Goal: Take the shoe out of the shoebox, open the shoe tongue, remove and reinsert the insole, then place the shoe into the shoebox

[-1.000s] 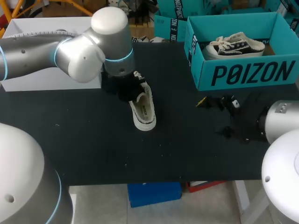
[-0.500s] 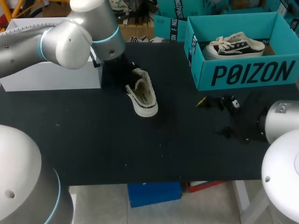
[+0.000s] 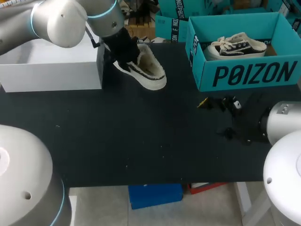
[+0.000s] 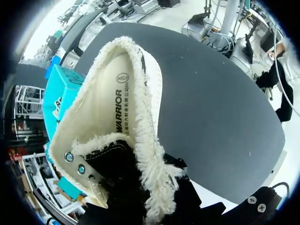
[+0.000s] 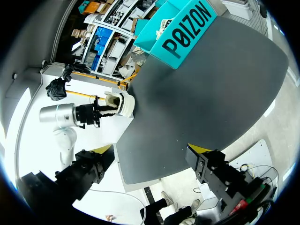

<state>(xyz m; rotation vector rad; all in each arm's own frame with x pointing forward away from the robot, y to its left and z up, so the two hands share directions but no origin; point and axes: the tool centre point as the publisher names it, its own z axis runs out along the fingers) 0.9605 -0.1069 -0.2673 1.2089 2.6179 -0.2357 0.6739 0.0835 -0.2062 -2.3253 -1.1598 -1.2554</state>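
Note:
A cream fleece-lined shoe (image 3: 146,71) hangs above the table's back left, beside the white box (image 3: 47,66). My left gripper (image 3: 128,55) is shut on its end with the black tongue and eyelets. In the left wrist view the shoe (image 4: 117,112) fills the frame, its insole showing, and it hides the left gripper's (image 4: 143,192) tips. The right wrist view shows the shoe (image 5: 120,103) far off in the left arm. My right gripper (image 3: 218,104) hangs open above the table in front of the teal shoebox (image 3: 244,75), holding nothing.
The teal shoebox holds a black-and-white sneaker (image 3: 237,46); the teal shoebox (image 5: 183,32) also shows in the right wrist view. A smaller teal box (image 3: 171,28) stands behind the table's back edge.
My left arm has lifted the shoe from the table's middle left and carried it toward the back, turning it so its free end points right. The right arm has not moved.

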